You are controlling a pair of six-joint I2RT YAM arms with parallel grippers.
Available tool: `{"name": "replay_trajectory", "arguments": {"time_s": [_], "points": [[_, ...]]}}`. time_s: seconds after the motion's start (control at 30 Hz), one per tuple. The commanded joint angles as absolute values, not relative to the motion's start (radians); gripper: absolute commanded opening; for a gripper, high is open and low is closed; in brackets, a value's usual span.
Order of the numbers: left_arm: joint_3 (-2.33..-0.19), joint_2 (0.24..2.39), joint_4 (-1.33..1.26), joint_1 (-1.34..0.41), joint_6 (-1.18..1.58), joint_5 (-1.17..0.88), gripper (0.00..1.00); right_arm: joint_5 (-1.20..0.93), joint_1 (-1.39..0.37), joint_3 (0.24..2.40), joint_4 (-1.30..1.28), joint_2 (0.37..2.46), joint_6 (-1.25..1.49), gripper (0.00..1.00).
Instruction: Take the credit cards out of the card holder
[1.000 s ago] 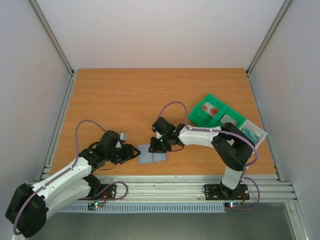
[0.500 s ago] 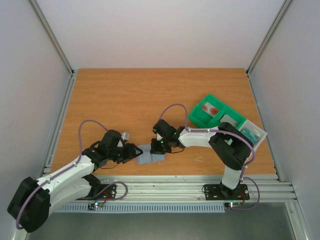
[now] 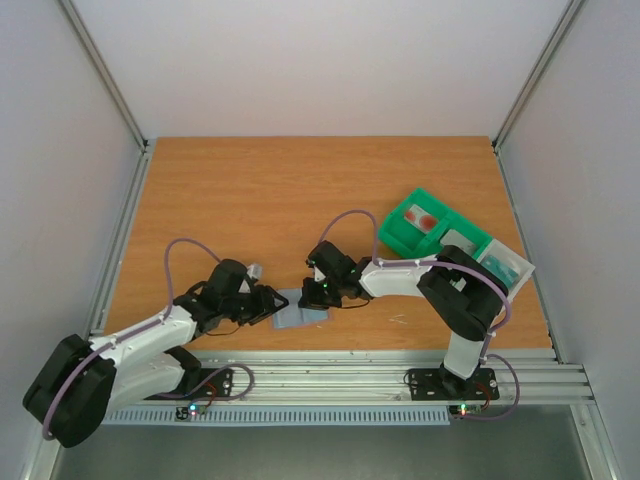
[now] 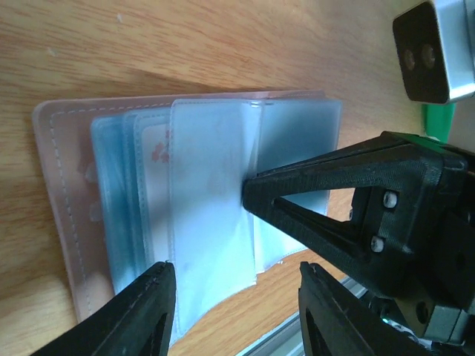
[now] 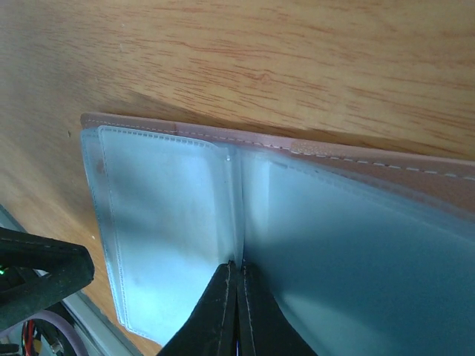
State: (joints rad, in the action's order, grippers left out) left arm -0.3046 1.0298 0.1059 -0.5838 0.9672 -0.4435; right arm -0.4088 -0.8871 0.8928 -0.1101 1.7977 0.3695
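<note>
The card holder (image 3: 303, 308) lies open near the table's front edge, its pinkish cover (image 4: 56, 185) under clear sleeves. Credit cards show inside the sleeves: a white one with red marks (image 4: 157, 148) and a teal one (image 4: 111, 193). My right gripper (image 5: 237, 268) is shut, its tips resting on the seam between two sleeves (image 5: 163, 222); whether it pinches a sleeve edge I cannot tell. My left gripper (image 4: 237, 297) stands open at the holder's left side, one finger (image 4: 141, 311) over the sleeves' edge, touching nothing.
A green compartmented tray (image 3: 397, 232) stands at the right, with a white card with a red mark (image 3: 425, 217) and other cards in it. The metal rail of the table's front edge (image 3: 330, 375) runs just below the holder.
My right gripper has closed onto the seam. My left arm has slid right, closer to the holder's left edge, staying open.
</note>
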Motion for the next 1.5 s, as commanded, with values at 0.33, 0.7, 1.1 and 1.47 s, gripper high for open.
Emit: {"name": "replay_trajectory", "arguments": {"time_s": [0.33, 0.7, 1.1, 1.47], "points": [[-0.280, 1.094, -0.038, -0.581, 0.938, -0.386, 0.47, -0.403, -0.899, 0.848, -0.098, 1.813, 0.395, 0.01], [-0.268, 1.206, -0.146, -0.581, 0.945, -0.431, 0.48, -0.403, -0.899, 0.833, -0.078, 1.811, 0.408, 0.01], [-0.229, 1.133, -0.240, -0.582, 1.051, -0.484, 0.45, -0.422, -0.900, 0.764, 0.079, 1.780, 0.466, 0.02], [-0.214, 1.120, -0.306, -0.587, 1.095, -0.510, 0.45, -0.451, -0.899, 0.724, 0.191, 1.780, 0.509, 0.03]]}}
